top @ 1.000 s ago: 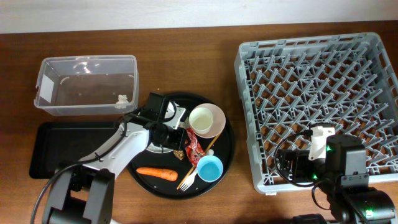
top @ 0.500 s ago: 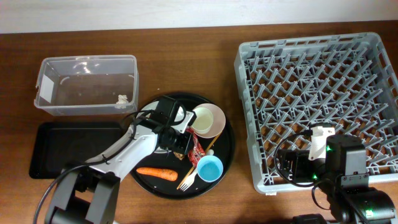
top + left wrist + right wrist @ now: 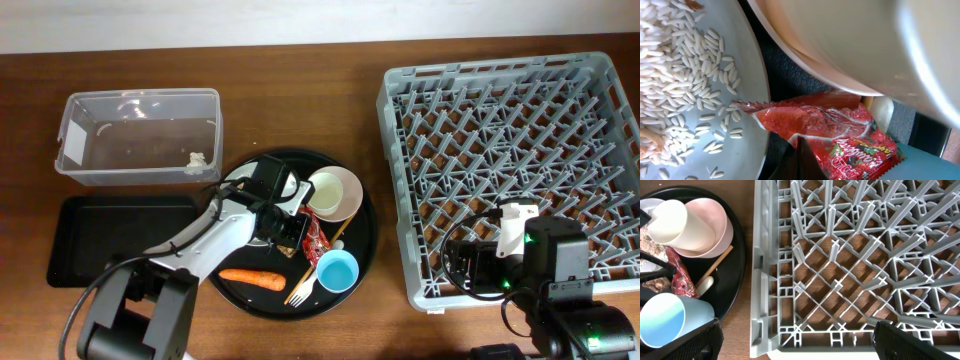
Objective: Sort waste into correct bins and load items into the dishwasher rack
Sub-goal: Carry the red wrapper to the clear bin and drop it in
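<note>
The red snack wrapper (image 3: pixel 313 238) lies on the round black tray (image 3: pixel 365 245) between the white plate (image 3: pixel 237 178) and the blue cup (image 3: pixel 336 270). My left gripper (image 3: pixel 298 230) is down on it. In the left wrist view the dark fingers (image 3: pixel 800 159) are pressed together on the wrapper's (image 3: pixel 835 132) near edge, beside the rice-strewn plate (image 3: pixel 690 75) and under the pink bowl (image 3: pixel 815 45). The orange carrot (image 3: pixel 253 277) lies at the tray's front. My right gripper (image 3: pixel 800 342) is open and empty over the front left corner of the grey rack (image 3: pixel 510 150).
The white cup sits in the pink bowl (image 3: pixel 333 193). A white fork (image 3: pixel 300 290) and a chopstick (image 3: pixel 336 234) lie near the blue cup. The clear tub (image 3: pixel 140 135), with a small white lump (image 3: pixel 197 159) inside, stands at the back left above the shallow black tray (image 3: pixel 110 240).
My left gripper moved down a little onto the red wrapper. The right arm has not moved.
</note>
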Controlling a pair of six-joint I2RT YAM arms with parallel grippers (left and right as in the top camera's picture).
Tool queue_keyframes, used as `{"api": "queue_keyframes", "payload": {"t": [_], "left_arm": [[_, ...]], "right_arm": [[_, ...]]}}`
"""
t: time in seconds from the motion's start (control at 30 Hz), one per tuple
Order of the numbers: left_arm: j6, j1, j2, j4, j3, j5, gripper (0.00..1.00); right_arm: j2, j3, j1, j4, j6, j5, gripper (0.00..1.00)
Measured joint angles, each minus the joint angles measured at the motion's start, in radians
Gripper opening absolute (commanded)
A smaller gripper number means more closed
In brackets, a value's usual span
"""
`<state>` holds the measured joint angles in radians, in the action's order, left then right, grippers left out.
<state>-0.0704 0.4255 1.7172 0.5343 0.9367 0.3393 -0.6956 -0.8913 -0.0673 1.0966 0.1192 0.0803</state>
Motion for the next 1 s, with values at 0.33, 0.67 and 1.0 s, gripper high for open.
{"api": "queue_keyframes", "payload": {"t": [0.33,0.67,1.0], "left_arm": [[-0.001,-0.092,-0.22,0.095,0.0,-0.063,0.0],[-0.001,-0.34,-0.358,-0.122,-0.002,-0.193,0.0],[-0.001,-0.511,-0.379,-0.399,-0.002,-0.237,0.08]], "right_arm": [[0.0,0.0,0.0,0.0,0.0,0.0,0.99],[0.0,-0.001,0.0,0.0,0.0,0.0,0.99],[0.0,-0.001,0.0,0.0,0.0,0.0,0.99]]}}
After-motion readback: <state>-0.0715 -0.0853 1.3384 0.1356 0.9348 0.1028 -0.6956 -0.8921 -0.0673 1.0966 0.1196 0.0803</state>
